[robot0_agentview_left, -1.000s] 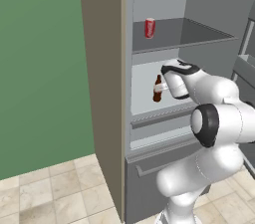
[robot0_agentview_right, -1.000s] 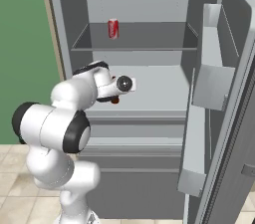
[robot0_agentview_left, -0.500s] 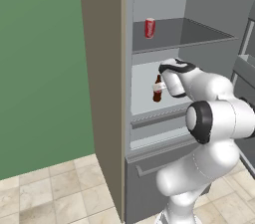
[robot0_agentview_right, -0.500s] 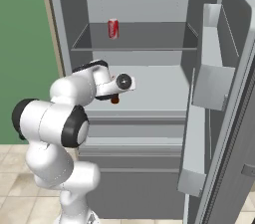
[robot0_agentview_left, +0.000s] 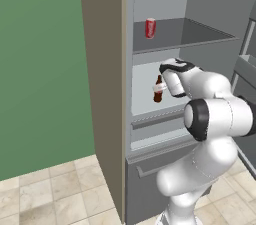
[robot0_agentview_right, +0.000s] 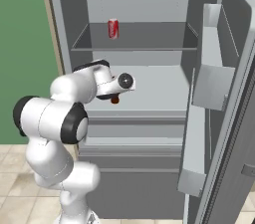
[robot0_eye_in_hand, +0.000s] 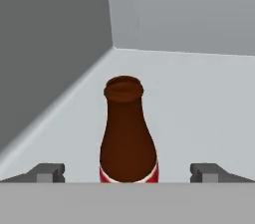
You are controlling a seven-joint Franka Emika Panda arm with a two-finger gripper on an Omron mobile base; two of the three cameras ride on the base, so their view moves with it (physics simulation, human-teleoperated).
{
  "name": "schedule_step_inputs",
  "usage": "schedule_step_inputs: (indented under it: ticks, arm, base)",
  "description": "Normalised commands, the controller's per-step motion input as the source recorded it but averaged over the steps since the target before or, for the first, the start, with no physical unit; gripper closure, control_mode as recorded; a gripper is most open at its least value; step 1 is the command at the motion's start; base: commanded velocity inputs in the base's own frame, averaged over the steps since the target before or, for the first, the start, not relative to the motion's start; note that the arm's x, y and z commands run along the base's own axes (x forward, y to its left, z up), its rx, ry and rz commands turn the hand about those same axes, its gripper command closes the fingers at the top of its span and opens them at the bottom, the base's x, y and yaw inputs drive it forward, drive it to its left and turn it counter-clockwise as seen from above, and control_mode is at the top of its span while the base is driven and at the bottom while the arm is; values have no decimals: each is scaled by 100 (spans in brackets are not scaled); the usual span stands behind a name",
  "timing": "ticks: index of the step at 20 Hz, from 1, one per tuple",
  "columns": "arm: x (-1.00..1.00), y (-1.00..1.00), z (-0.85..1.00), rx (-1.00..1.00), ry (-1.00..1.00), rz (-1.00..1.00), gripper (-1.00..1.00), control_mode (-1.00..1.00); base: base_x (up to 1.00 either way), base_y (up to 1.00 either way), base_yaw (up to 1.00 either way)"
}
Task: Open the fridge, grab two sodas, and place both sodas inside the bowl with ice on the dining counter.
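Note:
The fridge (robot0_agentview_left: pixel 102 69) stands open. On its upper shelf sits a red soda can (robot0_agentview_left: pixel 150 28) (robot0_agentview_right: pixel 113 28). A dark brown soda bottle (robot0_agentview_left: pixel 158 91) (robot0_eye_in_hand: pixel 128 133) with a red label stands upright on the middle shelf, near the left wall. My gripper (robot0_eye_in_hand: pixel 127 172) is open around the bottle's lower body, one fingertip (robot0_eye_in_hand: pixel 48 172) on each side and both apart from it. In the right base view the hand (robot0_agentview_right: pixel 119 82) hides most of the bottle, leaving its base (robot0_agentview_right: pixel 115 100) showing. The bowl and the dining counter are out of view.
The fridge door (robot0_agentview_right: pixel 226 93) hangs open on the right with its shelf bins (robot0_agentview_right: pixel 211 68) facing in. A closed lower drawer (robot0_agentview_left: pixel 150 169) sits under the shelves. A green wall (robot0_agentview_left: pixel 40 69) and a tiled floor (robot0_agentview_left: pixel 50 194) lie to the left.
The hand has barely moved, and the open fingers still straddle the bottle. The can and the bottle have not moved.

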Motion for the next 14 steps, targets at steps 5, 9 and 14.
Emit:
schedule_step_inputs:
  ticks: [5,9,14]
  arm:
    - [7,0,-14,0,4,3,-100,-100]
    - [11,0,-7,0,3,3,-100,-100]
    - [8,3,-5,0,2,3,100,-100]
  base:
    - [0,0,0]
    - [0,0,0]
    - [0,0,0]
